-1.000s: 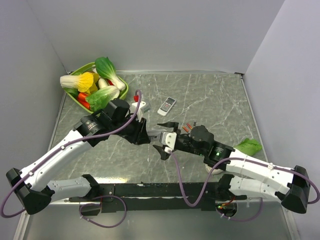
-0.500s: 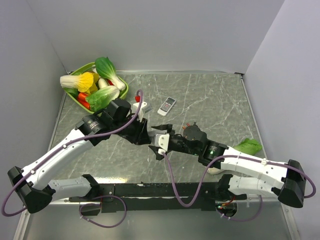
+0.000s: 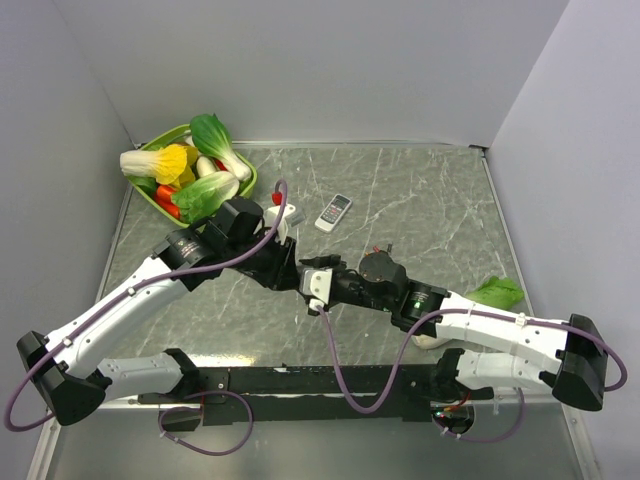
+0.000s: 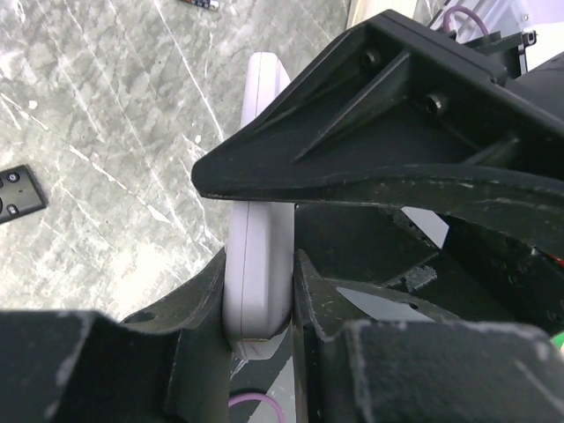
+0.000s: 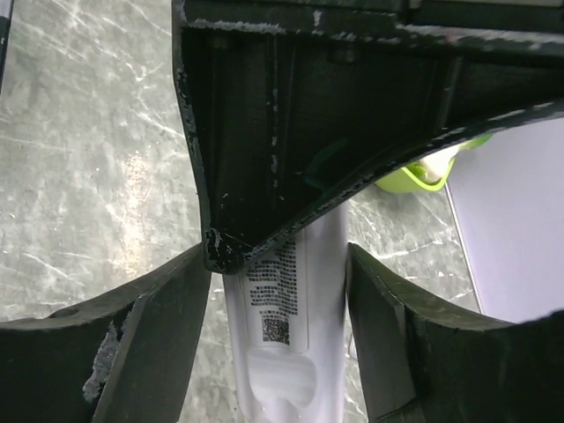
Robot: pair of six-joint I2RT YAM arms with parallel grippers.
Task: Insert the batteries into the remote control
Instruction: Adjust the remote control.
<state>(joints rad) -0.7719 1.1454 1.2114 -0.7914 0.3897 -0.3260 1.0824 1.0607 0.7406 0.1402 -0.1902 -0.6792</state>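
Observation:
A white remote control is clamped edge-on between the fingers of my left gripper, which is shut on it above the table. From the other side my right gripper straddles the same remote, whose labelled back with its battery cover faces that camera. Its jaws stand open, with a gap still showing on the left. In the top view both grippers meet at mid-table, left and right, hiding the remote. One dark battery lies on the marble. Orange-red batteries lie just behind the right wrist.
A second small remote lies on the table beyond the grippers. A green basket of toy vegetables sits at the back left. A green leaf lies at the right.
My right gripper has moved left toward the left gripper and come around the held remote, its jaws narrowing. The left arm has held still with the remote.

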